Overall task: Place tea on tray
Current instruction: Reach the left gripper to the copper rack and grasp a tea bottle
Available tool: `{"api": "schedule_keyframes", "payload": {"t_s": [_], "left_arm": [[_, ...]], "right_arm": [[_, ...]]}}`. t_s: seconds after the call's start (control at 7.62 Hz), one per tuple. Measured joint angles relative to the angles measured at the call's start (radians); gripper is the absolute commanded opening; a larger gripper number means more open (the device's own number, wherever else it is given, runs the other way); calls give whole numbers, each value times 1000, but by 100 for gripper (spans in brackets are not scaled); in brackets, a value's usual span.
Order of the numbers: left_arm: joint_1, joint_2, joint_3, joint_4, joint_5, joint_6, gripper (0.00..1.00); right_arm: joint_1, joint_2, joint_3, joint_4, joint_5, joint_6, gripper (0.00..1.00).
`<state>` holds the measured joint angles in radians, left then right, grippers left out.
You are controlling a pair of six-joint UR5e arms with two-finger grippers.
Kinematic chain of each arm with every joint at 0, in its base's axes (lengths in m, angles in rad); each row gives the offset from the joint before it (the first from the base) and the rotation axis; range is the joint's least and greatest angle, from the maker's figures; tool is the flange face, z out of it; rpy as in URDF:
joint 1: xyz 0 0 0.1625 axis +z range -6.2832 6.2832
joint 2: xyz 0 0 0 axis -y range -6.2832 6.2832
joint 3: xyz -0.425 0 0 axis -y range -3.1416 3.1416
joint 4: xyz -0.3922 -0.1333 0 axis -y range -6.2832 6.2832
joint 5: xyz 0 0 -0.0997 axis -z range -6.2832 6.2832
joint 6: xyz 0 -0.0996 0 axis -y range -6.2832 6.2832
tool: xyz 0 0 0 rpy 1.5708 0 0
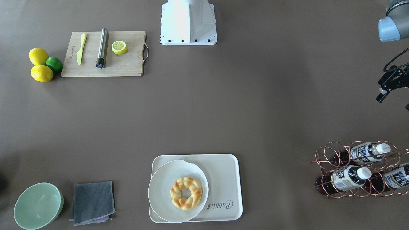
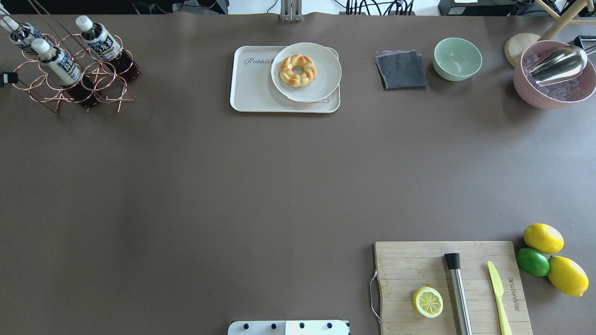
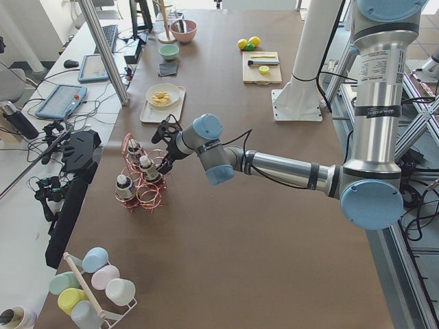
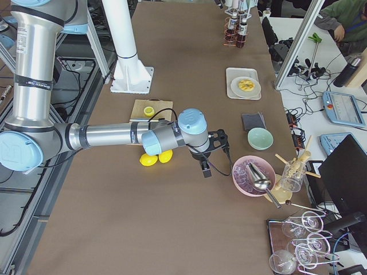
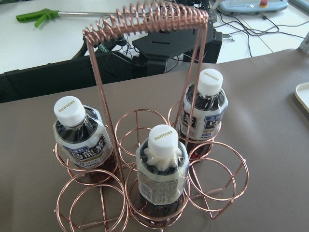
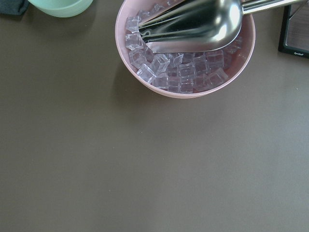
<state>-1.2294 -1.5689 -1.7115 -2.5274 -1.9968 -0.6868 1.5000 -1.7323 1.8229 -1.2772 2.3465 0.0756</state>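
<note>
Three tea bottles stand in a copper wire rack (image 1: 332, 159) at the table's far left corner: one in front (image 5: 161, 174), one to its left (image 5: 79, 137), one behind on the right (image 5: 205, 111). They also show in the front view (image 1: 350, 177) and the overhead view (image 2: 58, 63). The cream tray (image 1: 223, 179) (image 2: 253, 88) lies mid-table at the far edge. My left gripper (image 1: 394, 101) (image 3: 162, 137) hovers just before the rack, its fingers apart and empty. My right gripper (image 4: 206, 166) hangs over bare table near a pink bowl; I cannot tell its state.
A white plate (image 1: 166, 179) with a doughnut (image 1: 186, 193) covers half of the tray. A grey cloth (image 2: 400, 70), a green bowl (image 2: 457, 58) and a pink bowl of ice with a scoop (image 6: 186, 72) sit beside it. A cutting board (image 2: 419, 265) and lemons (image 2: 542, 237) lie near the robot.
</note>
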Motion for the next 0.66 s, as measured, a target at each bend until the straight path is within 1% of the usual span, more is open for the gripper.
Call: {"api": "schedule_keyframes", "payload": {"t_s": [0.13, 0.39, 0.53, 0.66], "left_arm": [[9, -5, 11, -21, 54, -43, 97], [73, -43, 35, -40, 168, -109, 97], [106, -76, 65, -45, 215, -134, 96], [123, -108, 100, -49, 241, -144, 95]], "right_arm": [[-1, 0, -2, 3, -1, 1, 100], [-1, 1, -3, 5, -1, 1, 100], [-1, 1, -4, 5, -1, 1, 100], [-1, 1, -4, 5, -2, 1, 100]]}}
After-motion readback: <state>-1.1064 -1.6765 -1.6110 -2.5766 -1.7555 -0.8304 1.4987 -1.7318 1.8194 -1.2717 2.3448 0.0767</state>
